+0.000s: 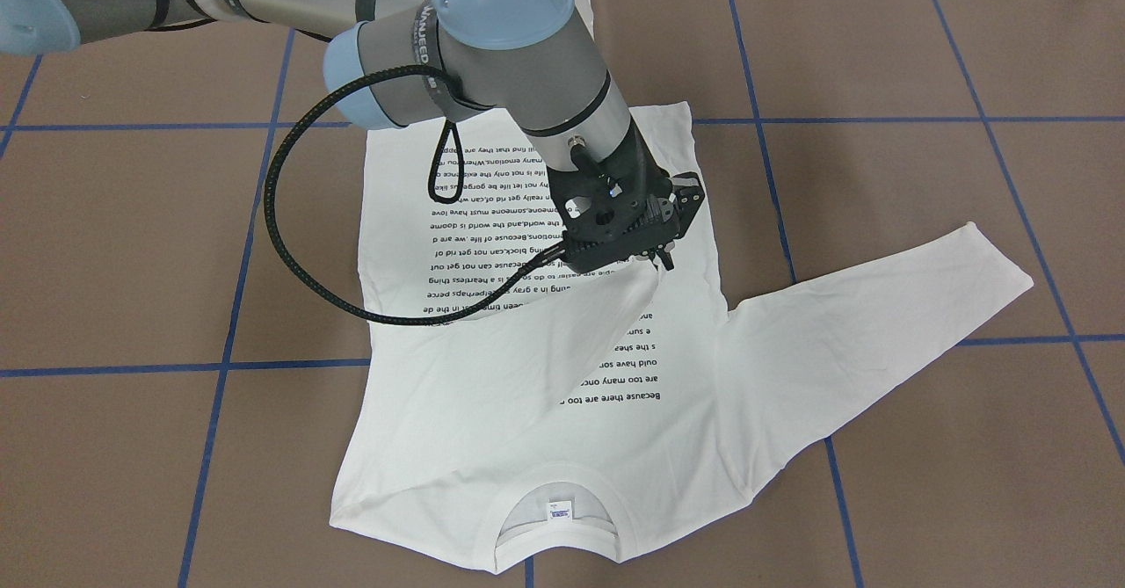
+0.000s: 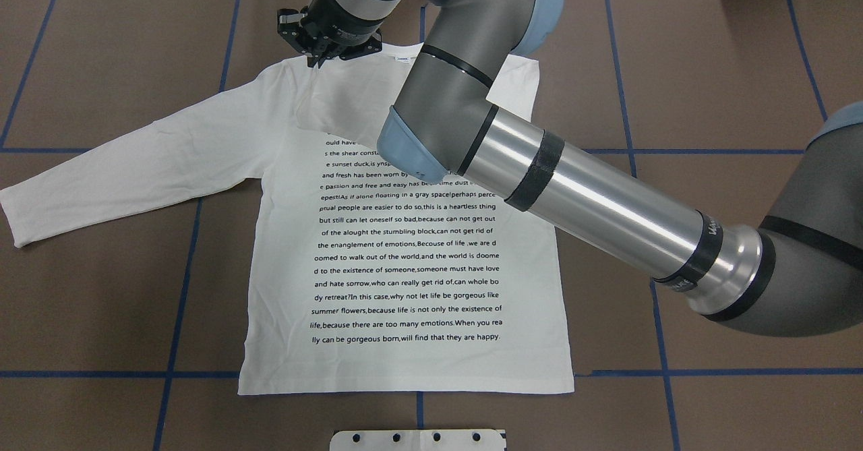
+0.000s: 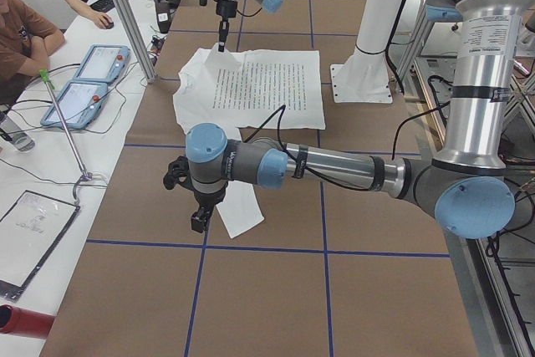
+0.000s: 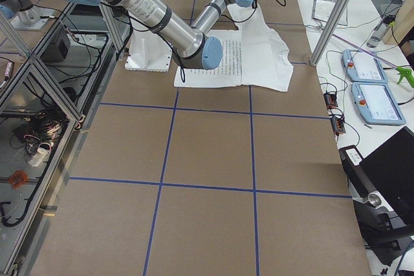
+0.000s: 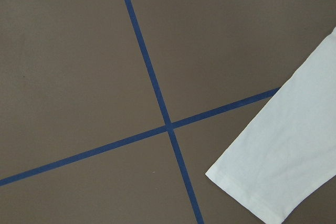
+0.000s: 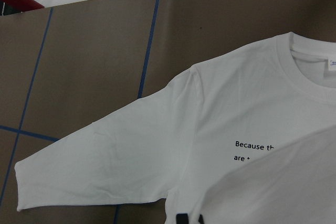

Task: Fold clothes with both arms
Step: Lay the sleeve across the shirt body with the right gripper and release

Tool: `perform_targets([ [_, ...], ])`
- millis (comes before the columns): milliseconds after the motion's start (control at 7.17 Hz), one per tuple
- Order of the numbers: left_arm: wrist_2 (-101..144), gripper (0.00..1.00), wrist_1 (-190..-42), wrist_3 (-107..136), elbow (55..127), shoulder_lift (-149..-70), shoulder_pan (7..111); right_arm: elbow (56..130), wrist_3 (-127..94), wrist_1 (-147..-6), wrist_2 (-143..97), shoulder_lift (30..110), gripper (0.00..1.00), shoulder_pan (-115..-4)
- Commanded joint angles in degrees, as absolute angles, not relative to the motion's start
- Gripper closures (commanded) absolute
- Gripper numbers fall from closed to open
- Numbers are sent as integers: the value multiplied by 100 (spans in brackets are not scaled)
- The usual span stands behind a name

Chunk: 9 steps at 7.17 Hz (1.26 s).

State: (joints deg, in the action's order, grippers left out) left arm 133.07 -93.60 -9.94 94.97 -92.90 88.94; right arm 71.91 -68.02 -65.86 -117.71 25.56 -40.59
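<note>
1. On the brown table (image 2: 708, 67) the white T-shirt (image 2: 404, 249) lies flat, print up, collar (image 1: 554, 553) on the side away from the robot.
2. Its right sleeve (image 1: 492, 377) is drawn across the chest and tented up to a pinch. The left sleeve (image 1: 879, 307) lies stretched out sideways.
3. The right gripper (image 1: 661, 261) is closed on that sleeve's end, above the text block (image 2: 408, 269).
4. The left gripper (image 3: 199, 220) hangs near the left cuff (image 5: 273, 171). Can't tell if it's wide or narrow.
5. Risks, my read: the thin pinch slips out mid-carry; overpull drags the shoulder and skews the body; a high release leaves a rumpled fold.
</note>
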Motion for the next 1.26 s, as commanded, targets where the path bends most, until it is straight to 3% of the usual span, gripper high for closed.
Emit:
perform_targets([
  [0,13307,1,-9360,-993,9501,-9290,8895,6683,-6663,-6574,-11602,2401,100,-3946],
  [697,13298,1,-9369,-1002,9492,-9290,8895,4329,-6223,-6049,-10778,1250,100,-3368],
  [1116,13298,1,-9360,-1011,9492,-9281,8895,3762,-5590,-6038,-10267,1028,100,-3024],
])
